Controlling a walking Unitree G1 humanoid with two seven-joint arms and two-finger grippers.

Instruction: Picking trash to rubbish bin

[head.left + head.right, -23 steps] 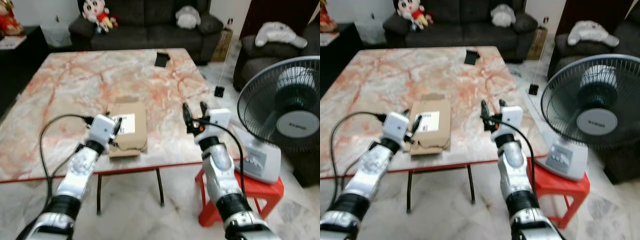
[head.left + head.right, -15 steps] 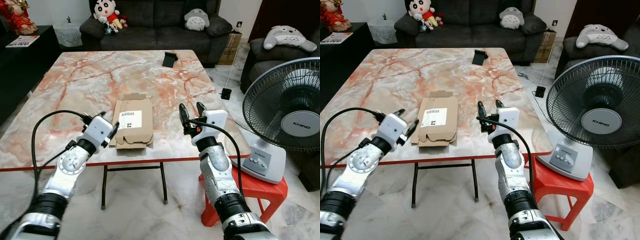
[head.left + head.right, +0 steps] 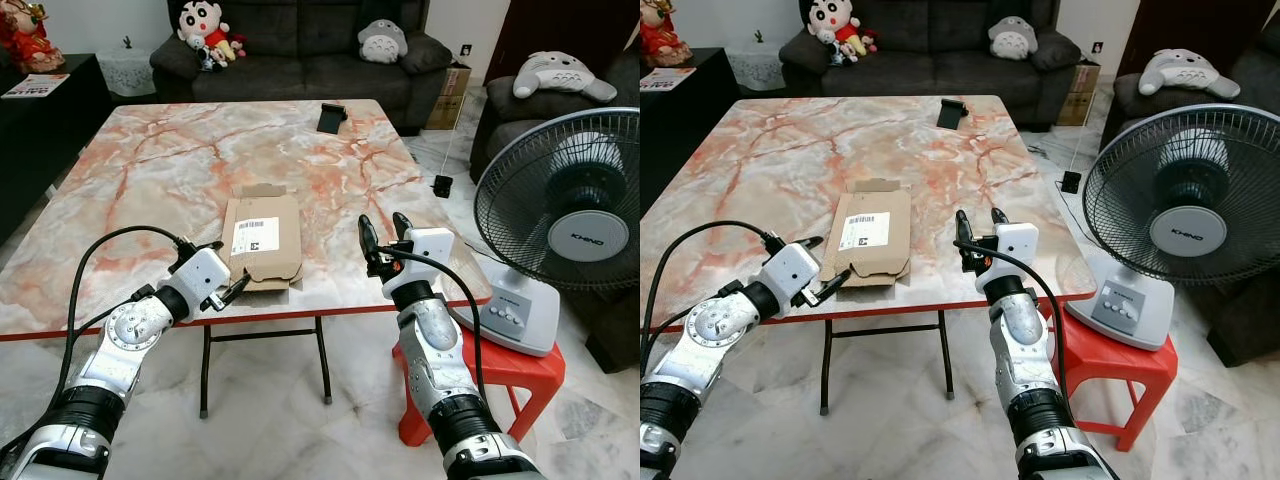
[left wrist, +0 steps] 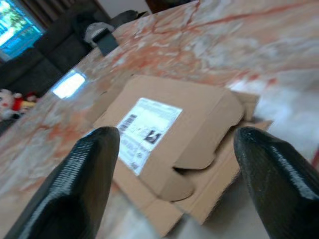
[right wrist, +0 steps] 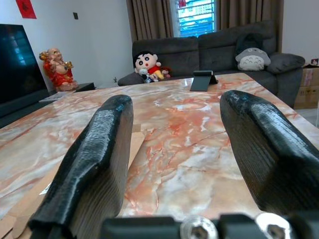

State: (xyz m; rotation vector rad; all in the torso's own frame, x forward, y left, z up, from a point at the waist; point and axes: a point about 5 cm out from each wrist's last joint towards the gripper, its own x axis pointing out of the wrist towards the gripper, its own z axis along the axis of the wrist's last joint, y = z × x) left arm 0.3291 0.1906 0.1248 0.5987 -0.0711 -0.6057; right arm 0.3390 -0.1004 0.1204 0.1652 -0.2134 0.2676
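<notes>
A flattened brown cardboard box (image 3: 264, 238) with a white shipping label lies near the front edge of the marble table (image 3: 150, 170). My left gripper (image 3: 228, 272) is open just off the box's near left corner, low at table-edge height; the left wrist view looks straight at the box (image 4: 169, 144) between the two fingers. My right gripper (image 3: 382, 237) stands open above the table's front right part, to the right of the box, with nothing between its fingers (image 5: 94, 164).
A black phone stand (image 3: 331, 117) sits at the table's far side. A standing fan (image 3: 560, 215) rests on a red stool (image 3: 500, 370) to the right. Dark sofas with plush toys (image 3: 205, 25) line the back; a black cabinet (image 3: 40, 100) is at left.
The camera has shifted slightly. My left gripper has dropped and moved in toward the box's near left corner. The right gripper has stayed about where it was, still open.
</notes>
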